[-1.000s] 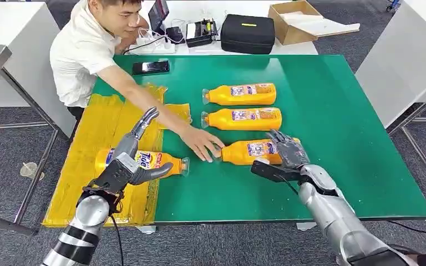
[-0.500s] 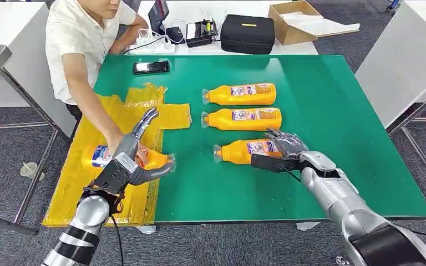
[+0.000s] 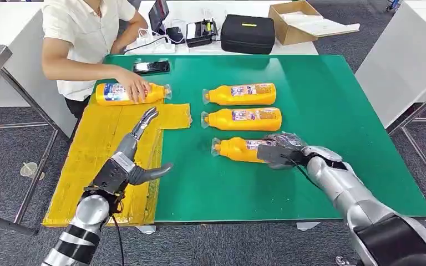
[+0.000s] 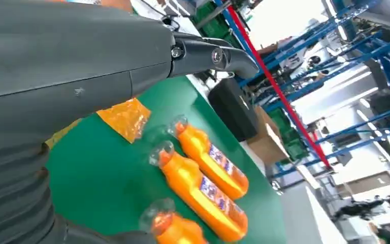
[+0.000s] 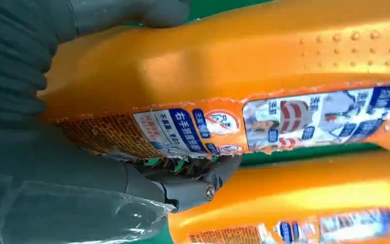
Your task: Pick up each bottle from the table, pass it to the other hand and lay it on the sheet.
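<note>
On the green table, right hand fingers clasp the nearest bottle; left hand fingers spread, empty.

Head view high, facing down; wrist views close; all share nearest bottle.

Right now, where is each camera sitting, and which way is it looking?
Head view: high on the robot, looking forward and down at the green table; both silver arms show, the left robot hand hovers open.
Left wrist view: behind the left robot hand, facing across the table at the orange bottles.
Right wrist view: behind the right robot hand, close on the nearest bottle it grips.
Shared: head and right wrist views show that gripped bottle.
</note>
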`<state>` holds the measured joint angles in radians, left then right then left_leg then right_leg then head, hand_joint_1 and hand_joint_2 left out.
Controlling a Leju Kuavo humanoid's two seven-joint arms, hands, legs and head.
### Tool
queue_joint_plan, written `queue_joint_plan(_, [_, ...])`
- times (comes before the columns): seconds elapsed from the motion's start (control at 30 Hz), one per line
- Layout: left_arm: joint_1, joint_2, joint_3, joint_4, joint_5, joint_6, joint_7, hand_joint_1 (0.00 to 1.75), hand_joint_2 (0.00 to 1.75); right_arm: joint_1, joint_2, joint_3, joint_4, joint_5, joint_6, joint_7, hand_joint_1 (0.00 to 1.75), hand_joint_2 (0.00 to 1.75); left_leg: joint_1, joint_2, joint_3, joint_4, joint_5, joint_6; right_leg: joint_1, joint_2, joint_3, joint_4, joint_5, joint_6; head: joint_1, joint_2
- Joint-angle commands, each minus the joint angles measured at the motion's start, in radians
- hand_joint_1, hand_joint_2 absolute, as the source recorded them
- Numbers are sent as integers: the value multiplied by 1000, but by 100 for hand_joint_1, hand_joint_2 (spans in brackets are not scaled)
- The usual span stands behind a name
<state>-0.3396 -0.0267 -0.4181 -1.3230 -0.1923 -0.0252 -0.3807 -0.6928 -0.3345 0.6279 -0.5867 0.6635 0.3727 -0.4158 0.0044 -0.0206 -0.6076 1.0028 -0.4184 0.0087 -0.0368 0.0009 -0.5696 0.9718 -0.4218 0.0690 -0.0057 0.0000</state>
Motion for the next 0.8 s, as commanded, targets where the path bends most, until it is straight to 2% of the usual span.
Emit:
queue_joint_plan(0.03, [-12,-49,21,59,109,5,-25,0,175,53,-3,-33,-82,-173,-17,-47,175,175,2,1,2,1,-1,0,2,-1,3,-1,-1,-4,0,0])
queue_joint_plan(0.13, [73,-107,63,7,328,-53,1,0,175,152,34,-108,-215,-274,-79,-54,175,175,3,3,4,1,-2,-1,4,0,5,-2,-1,-6,0,0])
queue_joint_plan(0.23, [150,-139,26,3,441,-64,11,0,175,225,89,-160,-353,-307,-163,-42,175,175,1,3,2,-1,-1,0,1,2,2,-2,0,-3,0,0])
queue_joint_plan(0.33, [150,-136,14,9,446,-56,2,0,175,227,90,-161,-369,-307,-163,-24,175,175,2,6,3,0,-4,-1,3,5,3,-1,-1,-4,0,0])
queue_joint_plan(0.47, [141,-131,16,9,453,-52,2,0,175,224,84,-165,-364,-309,-159,-23,175,175,0,1,-3,0,-1,0,1,0,-3,0,0,-3,0,0])
queue_joint_plan(0.57, [178,-149,-19,22,508,-74,36,0,175,258,159,-226,-433,-321,-241,-75,175,175,1,3,-3,0,-1,0,1,2,-3,0,0,-3,0,0])
queue_joint_plan(0.67, [187,-155,-68,51,521,-45,21,0,175,293,230,-221,-522,-300,-287,-71,175,175,1,5,-1,0,-2,0,2,3,-1,-1,-1,-4,0,0])
queue_joint_plan(0.8, [161,-148,-100,89,554,-49,31,0,175,305,274,-183,-553,-282,-329,-87,175,175,1,4,-1,-1,-2,-1,2,2,-1,-1,-1,-4,0,0])
